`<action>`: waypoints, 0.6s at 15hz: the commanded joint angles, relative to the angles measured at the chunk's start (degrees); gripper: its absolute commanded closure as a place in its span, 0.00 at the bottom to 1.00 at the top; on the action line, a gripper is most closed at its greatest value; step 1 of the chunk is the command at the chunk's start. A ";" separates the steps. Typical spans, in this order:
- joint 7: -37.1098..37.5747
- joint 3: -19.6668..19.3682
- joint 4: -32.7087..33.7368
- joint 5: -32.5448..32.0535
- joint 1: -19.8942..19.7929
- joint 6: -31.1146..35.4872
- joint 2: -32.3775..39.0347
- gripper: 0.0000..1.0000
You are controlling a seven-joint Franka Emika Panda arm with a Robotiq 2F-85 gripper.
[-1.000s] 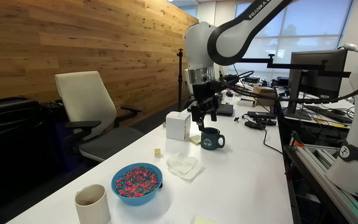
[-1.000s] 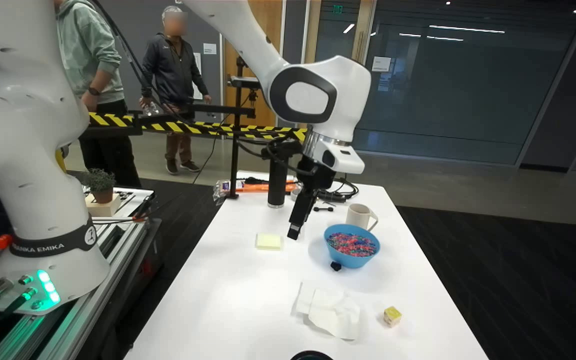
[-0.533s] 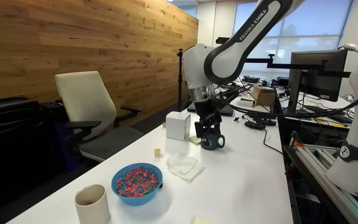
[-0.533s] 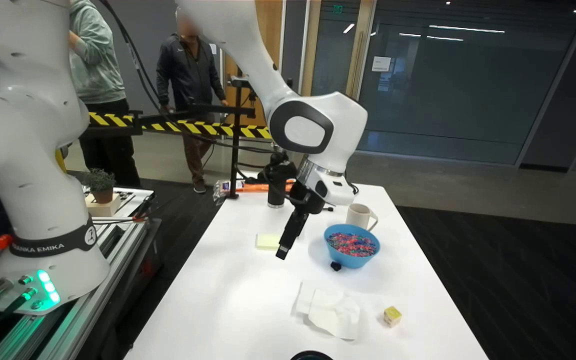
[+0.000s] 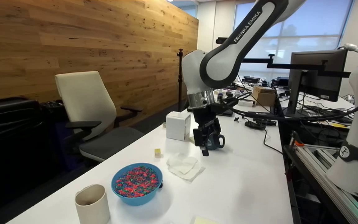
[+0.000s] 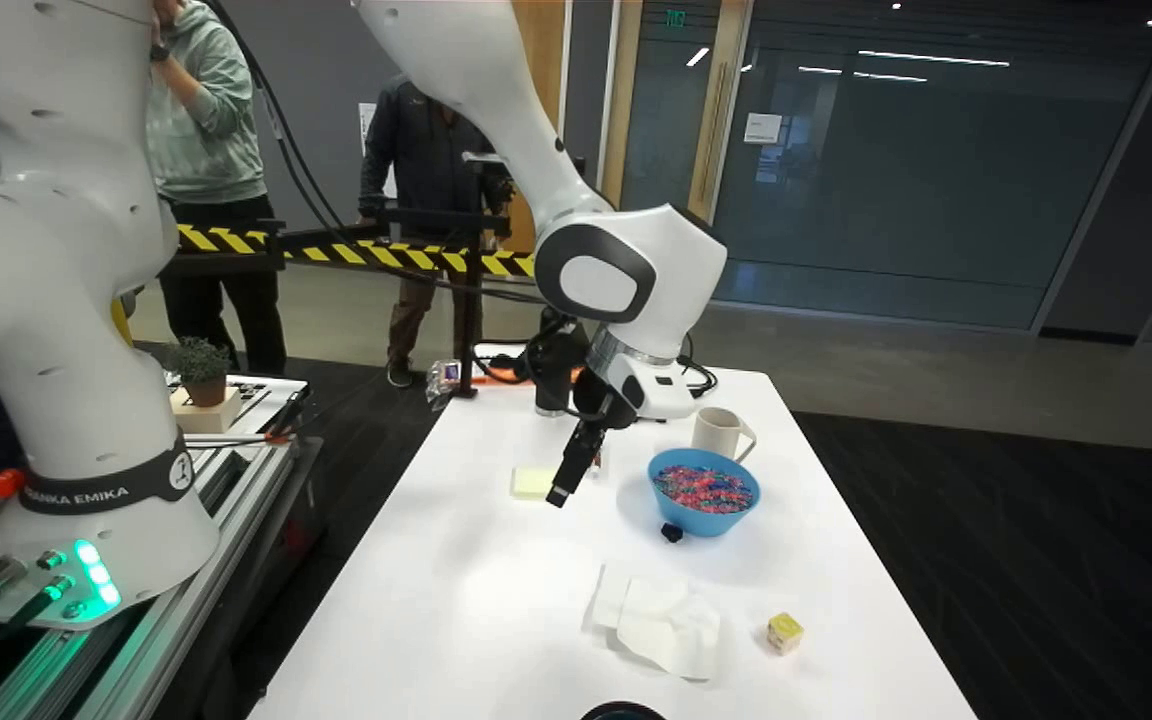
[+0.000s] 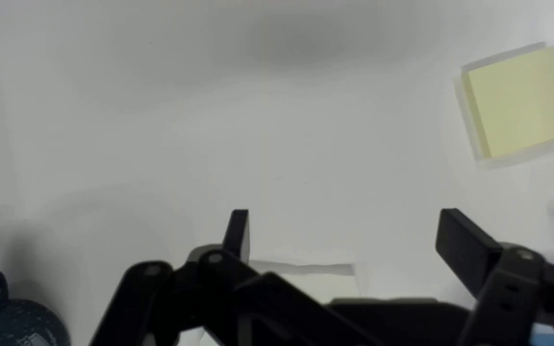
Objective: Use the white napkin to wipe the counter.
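In an exterior view, at far left, a cream-backed office chair stands beside one long edge of the white table. A beige mug sits upright near that chair-side edge, its handle turned toward the edge. Near the mug, also toward the chair-side edge, is a blue bowl filled with small red, blue and green pieces; a little black object lies just beside it. Then come a yellow-topped cube and, farther along the same edge, a white box. The white napkin lies wrinkled on the table between the cube and the opposite, robot-side edge, nearer the cube. A yellow sticky-note pad lies toward the robot-side edge. The gripper hangs over the table near the napkin, apart from it, released, its jaws spread wide; in the wrist view an edge of the napkin shows low between them. In an exterior view the gripper partly covers a dark speckled mug whose handle points to the robot-side edge. Near that edge lies a black power brick, its cord trailing to the edge, and beyond the table, at far right, stands the white robot base.
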 commanded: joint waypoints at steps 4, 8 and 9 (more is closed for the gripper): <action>-9.36 0.75 0.27 4.63 -1.05 6.63 1.59 0.00; -15.43 1.80 1.03 8.76 -2.05 10.33 2.60 0.00; -16.82 2.18 1.49 9.89 -2.41 10.82 3.06 0.00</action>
